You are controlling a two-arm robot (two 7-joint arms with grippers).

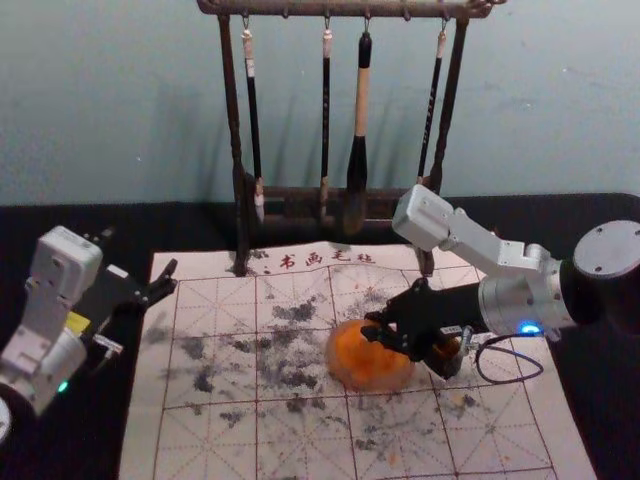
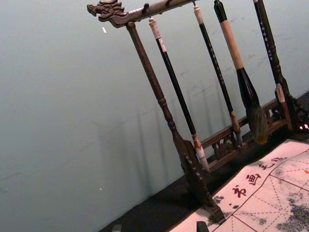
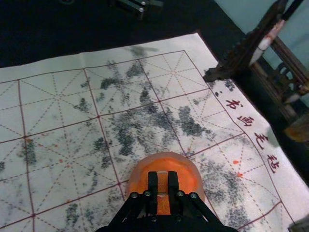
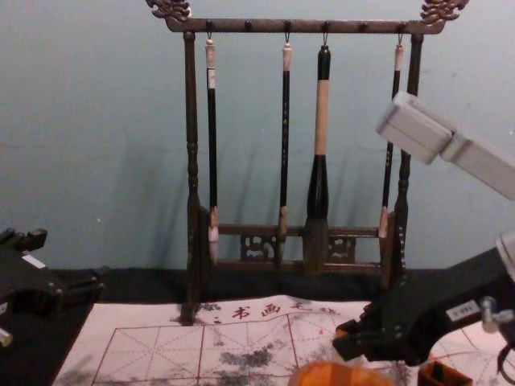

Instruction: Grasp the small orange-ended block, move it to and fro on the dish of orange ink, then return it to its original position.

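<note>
Right wrist view: right gripper [image 3: 162,178] grips the small orange-ended block [image 3: 162,183] by its flanks, sensibly, being likely light, stiff; left gripper [image 1: 141,252], spread, waits left.

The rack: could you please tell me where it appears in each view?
Head: rack, upper centre, at the mat's far edge.
Left wrist: rack, appearing tilted, holding brushes.
Right wrist: part of the rack, near the mat's characters.
Chest: rack, upper centre.
Shared landmark: those characters.

The pale mat [image 1: 190,455] is red-gridded and blotched grey, the ink [image 1: 358,360] bright orange.
</note>
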